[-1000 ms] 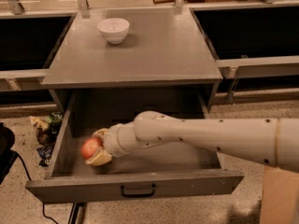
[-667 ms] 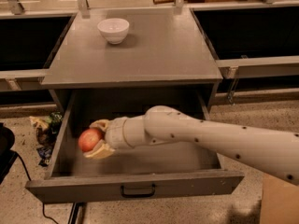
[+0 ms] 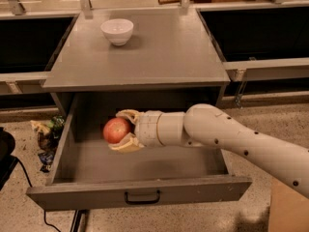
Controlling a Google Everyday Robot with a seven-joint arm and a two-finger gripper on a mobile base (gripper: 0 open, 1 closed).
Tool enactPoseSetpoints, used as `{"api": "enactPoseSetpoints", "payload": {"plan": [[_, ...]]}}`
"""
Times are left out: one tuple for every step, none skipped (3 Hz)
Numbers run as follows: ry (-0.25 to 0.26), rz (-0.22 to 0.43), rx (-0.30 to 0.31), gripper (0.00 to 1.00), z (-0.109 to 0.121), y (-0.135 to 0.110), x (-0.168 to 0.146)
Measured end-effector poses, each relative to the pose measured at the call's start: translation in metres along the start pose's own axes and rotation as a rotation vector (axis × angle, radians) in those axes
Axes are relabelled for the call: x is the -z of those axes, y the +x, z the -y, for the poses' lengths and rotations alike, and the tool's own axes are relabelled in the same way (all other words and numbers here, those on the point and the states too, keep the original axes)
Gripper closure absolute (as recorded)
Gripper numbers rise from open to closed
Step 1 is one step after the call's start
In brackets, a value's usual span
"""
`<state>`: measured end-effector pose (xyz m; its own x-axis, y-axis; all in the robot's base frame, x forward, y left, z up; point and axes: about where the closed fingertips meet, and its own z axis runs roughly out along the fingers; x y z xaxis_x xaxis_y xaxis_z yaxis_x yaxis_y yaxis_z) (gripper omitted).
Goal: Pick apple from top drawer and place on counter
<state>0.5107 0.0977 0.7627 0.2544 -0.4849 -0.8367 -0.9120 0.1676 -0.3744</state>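
The gripper point(image 3: 121, 131) is clamping its fingers on the apple point(image 3: 115, 129), apparently holding it clear of the top drawer point(image 3: 193, 193) floor. The counter point(image 3: 164, 57) is lying above and farther back.

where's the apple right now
In the camera view the apple is clamped in the gripper over the left half of the open top drawer, below the front edge of the counter.

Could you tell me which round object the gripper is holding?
The red apple, in the gripper at the open drawer; the white bowl stands alone on the counter.
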Motion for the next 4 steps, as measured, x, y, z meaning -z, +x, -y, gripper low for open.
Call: {"api": "enactPoseSetpoints", "payload": {"plan": [[-0.002,0.000,0.000,1.00,0.000,-0.001,-0.001],[0.043,-0.019,0.014,1.00,0.017,-0.007,0.008],[0.112,-0.050,0.041,1.00,0.054,-0.018,0.034],[0.175,-0.086,0.053,1.00,0.095,-0.032,0.059]]}}
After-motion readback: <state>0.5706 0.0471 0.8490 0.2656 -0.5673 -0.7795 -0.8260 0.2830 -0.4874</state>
